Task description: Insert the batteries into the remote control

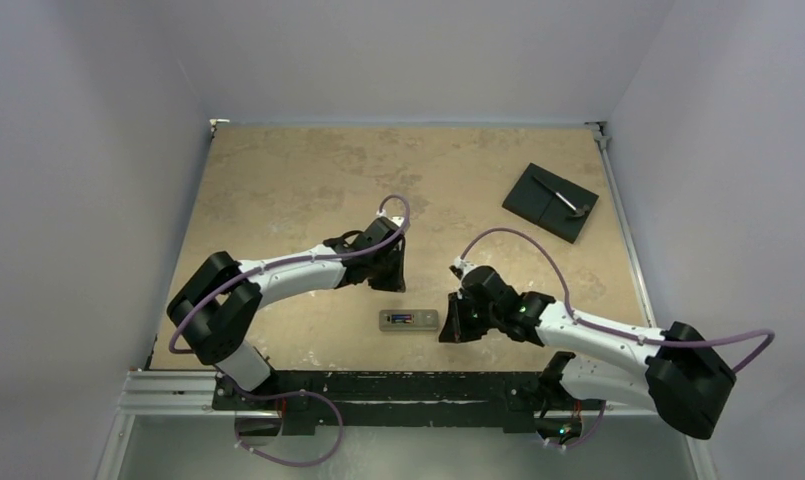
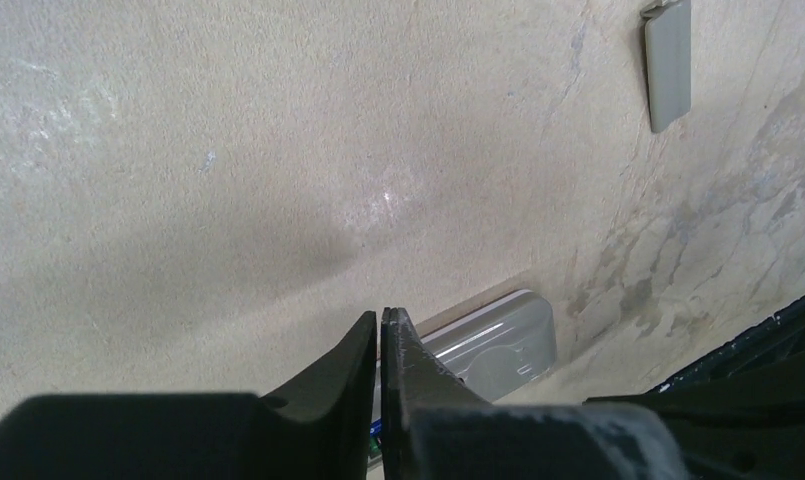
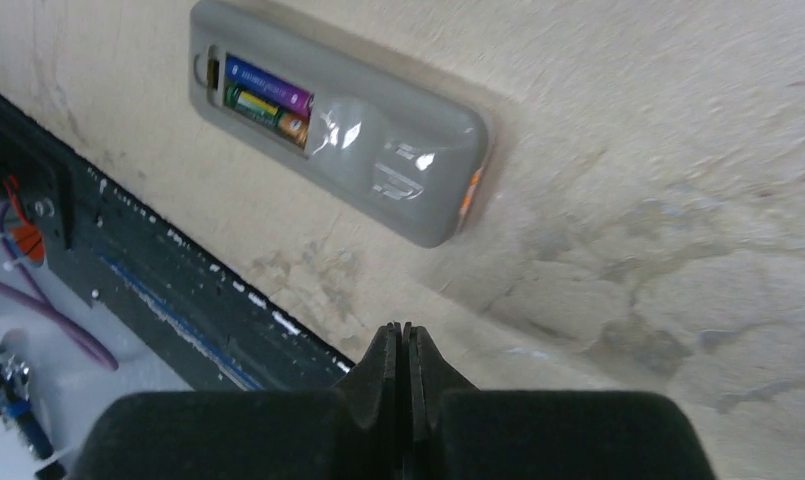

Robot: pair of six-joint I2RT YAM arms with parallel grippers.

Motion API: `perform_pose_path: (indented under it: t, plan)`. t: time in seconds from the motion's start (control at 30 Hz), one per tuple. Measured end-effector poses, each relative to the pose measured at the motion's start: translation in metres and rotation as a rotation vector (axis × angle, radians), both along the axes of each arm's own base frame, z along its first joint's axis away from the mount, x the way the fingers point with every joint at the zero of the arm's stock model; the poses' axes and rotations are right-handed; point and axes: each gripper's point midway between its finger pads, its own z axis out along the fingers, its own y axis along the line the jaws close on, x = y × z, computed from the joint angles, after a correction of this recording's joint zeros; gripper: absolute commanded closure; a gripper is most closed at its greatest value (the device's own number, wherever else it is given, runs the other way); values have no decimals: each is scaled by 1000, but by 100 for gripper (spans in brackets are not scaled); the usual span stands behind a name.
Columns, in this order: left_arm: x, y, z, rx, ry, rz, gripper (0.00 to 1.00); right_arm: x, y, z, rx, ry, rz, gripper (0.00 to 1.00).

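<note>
I'm looking down on the tan, mottled stone-patterned table [image 1: 278, 180], with a black square plate [image 1: 550, 202] out at about 2 o'clock, well apart from the work. The small slim grey-backed plastic remote control [image 3: 398, 170] lies face down near the 6 o'clock edge, between my two arms. Its compartment is uncovered. The left gripper [image 2: 380, 325] hangs at the remote's 11 o'clock with only a hairline slit between its jaws and nothing in them. The right gripper [image 3: 406, 345] sits just off the remote's 3 o'clock end, pressed fully together and also empty. A narrow grey plastic cover strip [image 2: 668, 65] lies flat on the table, off toward 2 o'clock in the left wrist view. The two tiny cylindrical batteries [image 3: 268, 100], one purple and one green-yellow with an orange end, lie side by side in the compartment. So I judge the loading itself done and the cover the likely remaining job. The remote looks light, rigid and slick enough to skate when pushed, so I'd pinch it across its long edges at the closed end. The strip looks thin and hard to lift, so I'd take it across its narrow width.
</note>
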Motion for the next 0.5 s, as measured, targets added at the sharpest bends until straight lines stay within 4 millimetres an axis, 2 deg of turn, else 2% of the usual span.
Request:
perform_pose_path:
  t: [0.23, 0.5]
  plan:
    - [0, 0, -2, -2, -4, 0, 100, -18, 14, -11, 21, 49, 31, 100]
    - [-12, 12, -20, 32, 28, 1, 100, -12, 17, -19, 4, 50, -1, 100]
